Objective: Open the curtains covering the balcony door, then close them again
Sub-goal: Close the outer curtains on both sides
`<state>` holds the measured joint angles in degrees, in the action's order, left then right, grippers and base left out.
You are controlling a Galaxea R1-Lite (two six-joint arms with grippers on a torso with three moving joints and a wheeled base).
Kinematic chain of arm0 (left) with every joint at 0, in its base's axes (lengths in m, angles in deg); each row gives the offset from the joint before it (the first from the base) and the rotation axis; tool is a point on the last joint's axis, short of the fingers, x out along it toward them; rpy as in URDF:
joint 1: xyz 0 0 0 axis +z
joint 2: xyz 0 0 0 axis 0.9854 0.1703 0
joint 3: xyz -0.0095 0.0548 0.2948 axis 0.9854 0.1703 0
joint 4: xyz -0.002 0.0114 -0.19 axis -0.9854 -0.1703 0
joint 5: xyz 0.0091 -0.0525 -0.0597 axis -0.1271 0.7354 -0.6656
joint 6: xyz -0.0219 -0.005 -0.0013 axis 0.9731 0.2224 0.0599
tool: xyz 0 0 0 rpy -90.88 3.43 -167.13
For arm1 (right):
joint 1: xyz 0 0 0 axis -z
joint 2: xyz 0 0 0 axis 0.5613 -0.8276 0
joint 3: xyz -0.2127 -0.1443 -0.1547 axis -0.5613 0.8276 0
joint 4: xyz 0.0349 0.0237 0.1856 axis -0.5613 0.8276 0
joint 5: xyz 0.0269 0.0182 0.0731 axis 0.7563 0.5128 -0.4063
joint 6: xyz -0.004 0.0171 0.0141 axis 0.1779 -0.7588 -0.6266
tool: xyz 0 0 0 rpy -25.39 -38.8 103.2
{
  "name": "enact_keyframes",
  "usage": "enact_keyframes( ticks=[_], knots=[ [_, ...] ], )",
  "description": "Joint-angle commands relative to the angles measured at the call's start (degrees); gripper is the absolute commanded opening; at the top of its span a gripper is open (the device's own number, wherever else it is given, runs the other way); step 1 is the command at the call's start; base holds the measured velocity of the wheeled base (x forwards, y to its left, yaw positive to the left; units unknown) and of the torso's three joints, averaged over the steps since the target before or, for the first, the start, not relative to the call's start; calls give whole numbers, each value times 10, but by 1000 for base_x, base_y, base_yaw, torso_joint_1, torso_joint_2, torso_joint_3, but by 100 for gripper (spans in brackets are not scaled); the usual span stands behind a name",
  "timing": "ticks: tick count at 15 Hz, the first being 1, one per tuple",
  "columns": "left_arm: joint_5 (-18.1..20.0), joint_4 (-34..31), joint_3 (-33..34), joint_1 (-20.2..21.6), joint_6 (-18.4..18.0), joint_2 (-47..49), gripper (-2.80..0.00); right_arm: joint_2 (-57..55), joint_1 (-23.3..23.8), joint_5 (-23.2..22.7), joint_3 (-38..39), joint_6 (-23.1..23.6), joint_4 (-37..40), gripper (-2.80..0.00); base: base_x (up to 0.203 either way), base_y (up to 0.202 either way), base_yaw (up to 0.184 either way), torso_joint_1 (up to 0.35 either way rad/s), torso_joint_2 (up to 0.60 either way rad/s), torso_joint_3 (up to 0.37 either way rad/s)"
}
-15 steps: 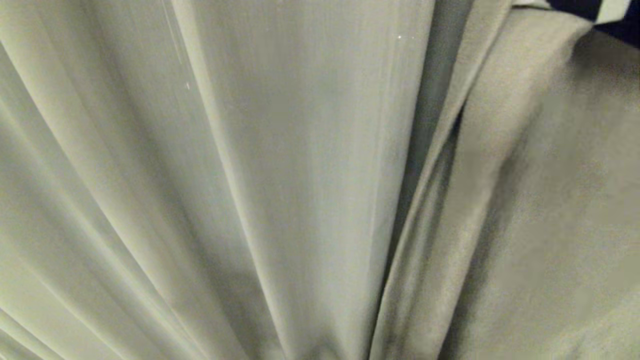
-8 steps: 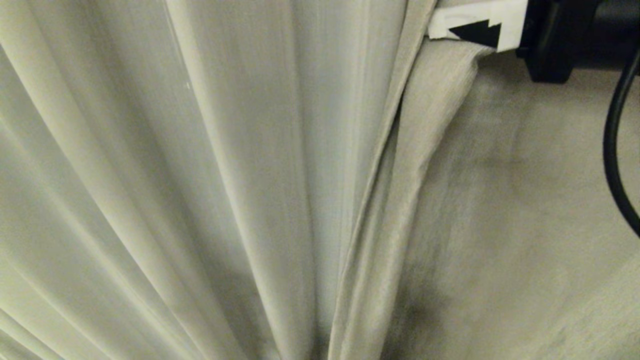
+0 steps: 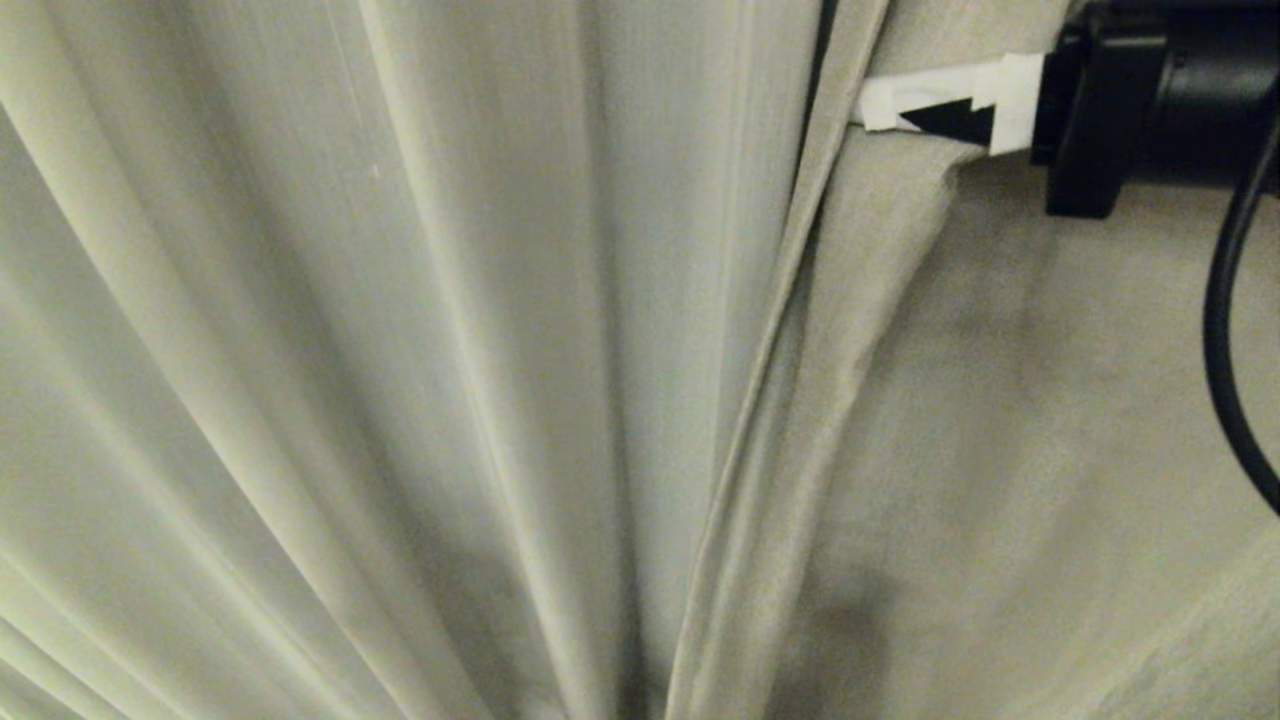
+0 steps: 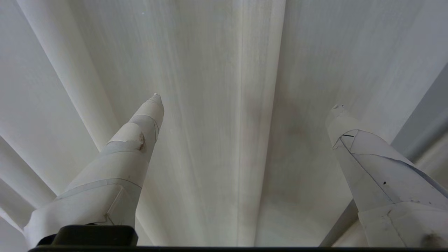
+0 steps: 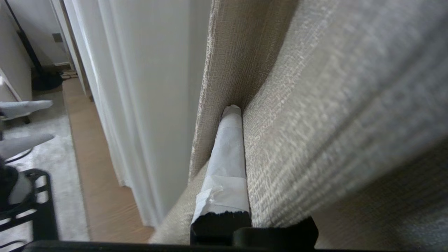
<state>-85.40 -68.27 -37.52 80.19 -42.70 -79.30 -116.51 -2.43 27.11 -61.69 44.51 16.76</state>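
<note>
The curtains fill the head view: a smooth pleated cream panel (image 3: 450, 350) on the left and a coarser woven panel (image 3: 1000, 420) on the right, meeting at a hemmed edge (image 3: 790, 330). My right gripper (image 3: 868, 106) reaches in from the upper right, shut on the woven panel's hem. In the right wrist view one taped finger (image 5: 227, 154) lies against the fold of woven fabric (image 5: 315, 105); the other finger is hidden behind it. My left gripper (image 4: 247, 101) stands open, facing the pleats with nothing between its fingers. The balcony door is hidden behind the fabric.
The right wrist view shows a strip of wooden floor (image 5: 94, 168) along the curtain's foot, a pale rug (image 5: 52, 175) beside it and black robot framework (image 5: 38, 206). A black cable (image 3: 1225, 330) hangs from the right arm.
My right gripper has come into the head view from the upper right, holding the woven hem. The hem has shifted to the left, then the gripper dropped a little.
</note>
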Motion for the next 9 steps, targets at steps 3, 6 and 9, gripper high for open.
enact_keyframes(
  ticks=[3, 6, 9],
  knots=[
    [0, 0, 0, 0, 0, 0, 0, 84, 2, 5, 44, -43, -3, -280, 0, 0, 0, 0, 0, 0],
    [0, 0, 0, 0, 0, 0, 0, 108, 3, 42, 49, -49, -1, 0, 0, 0, 0, 0, 0, 0],
    [1, 0, 0, 0, 0, 0, 0, 128, 4, 63, 57, -71, -1, 0, 0, 0, 0, 0, 0, 0]
  ],
)
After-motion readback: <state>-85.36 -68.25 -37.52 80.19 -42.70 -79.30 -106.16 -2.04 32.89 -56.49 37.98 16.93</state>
